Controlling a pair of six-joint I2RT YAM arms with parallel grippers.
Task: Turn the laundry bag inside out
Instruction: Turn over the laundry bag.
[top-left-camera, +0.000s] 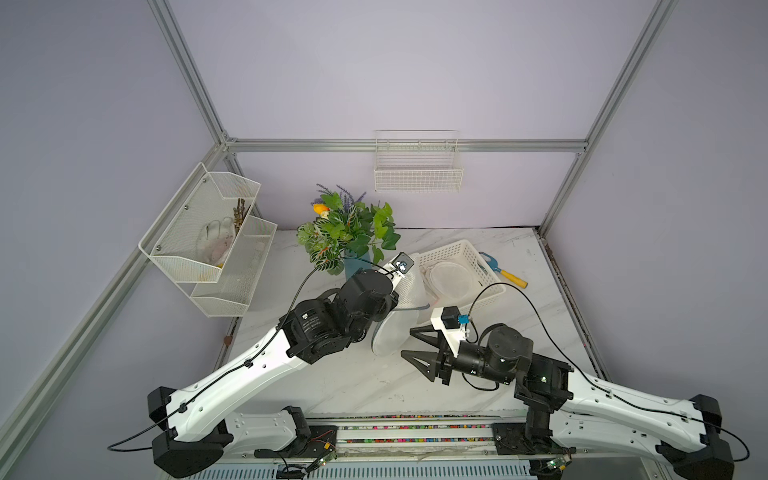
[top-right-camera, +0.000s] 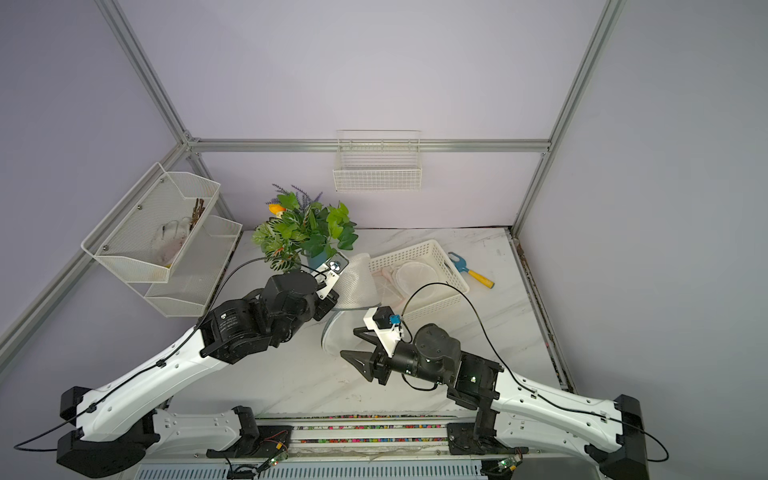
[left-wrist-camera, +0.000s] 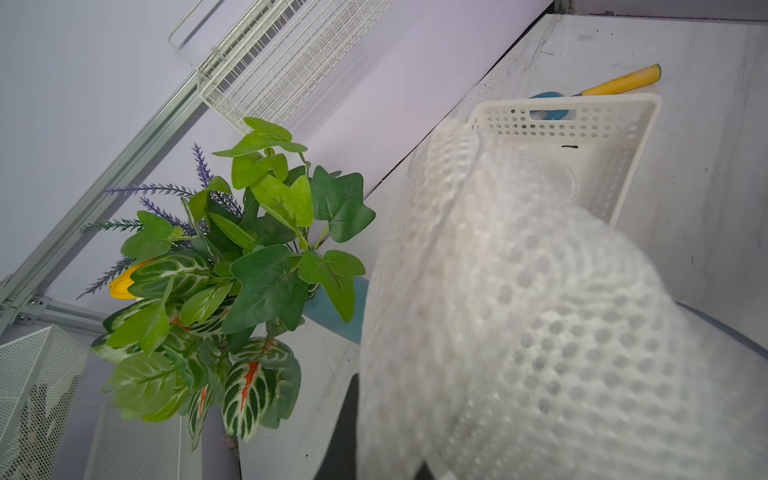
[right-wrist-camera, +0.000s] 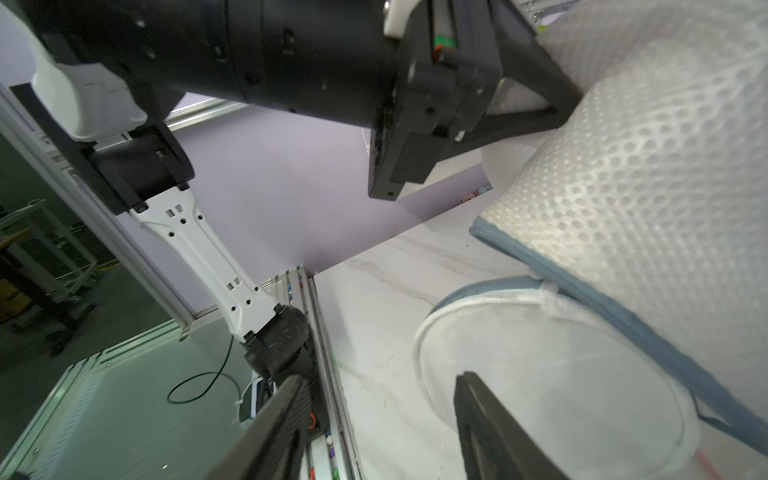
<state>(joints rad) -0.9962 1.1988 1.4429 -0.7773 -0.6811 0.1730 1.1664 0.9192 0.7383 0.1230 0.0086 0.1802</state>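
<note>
The laundry bag (top-left-camera: 409, 286) is white honeycomb mesh with grey-blue trim. It is lifted at its upper part, and its round end panel (top-left-camera: 390, 338) hangs above the marble table. My left gripper (right-wrist-camera: 569, 99) is shut on the mesh, which drapes over it in the left wrist view (left-wrist-camera: 519, 332), leaving only one dark finger (left-wrist-camera: 347, 432) showing. My right gripper (top-left-camera: 407, 341) stands open just right of the round panel, with nothing between its fingers. In the right wrist view, one of its fingertips (right-wrist-camera: 467, 380) lies in front of the panel (right-wrist-camera: 561, 374).
A white perforated basket (top-left-camera: 444, 249) holding other mesh bags stands behind the bag. A blue trowel with a yellow handle (top-left-camera: 505, 272) lies to its right. A plant in a blue vase (top-left-camera: 349, 232) stands at the back left. Wire shelves (top-left-camera: 208, 241) hang on the left wall.
</note>
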